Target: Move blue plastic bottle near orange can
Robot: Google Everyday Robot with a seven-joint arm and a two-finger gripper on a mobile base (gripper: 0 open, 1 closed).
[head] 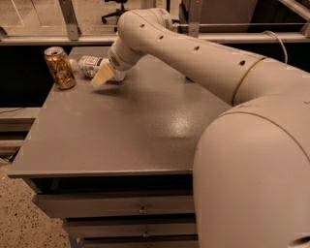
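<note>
The blue plastic bottle (91,66) lies on its side at the far left of the grey table (121,140), with its white cap pointing at the orange can. The orange can (59,67) stands upright just left of the bottle, close to the table's left edge. My gripper (103,75) is at the bottle's right end, low over the table, and covers part of the bottle. The long cream arm reaches to it from the right foreground.
The table has drawers (140,209) below its front edge. A rail and glass partition (68,19) run behind the table. An office chair (115,9) stands on the floor beyond. My arm's bulky body (252,174) fills the right foreground.
</note>
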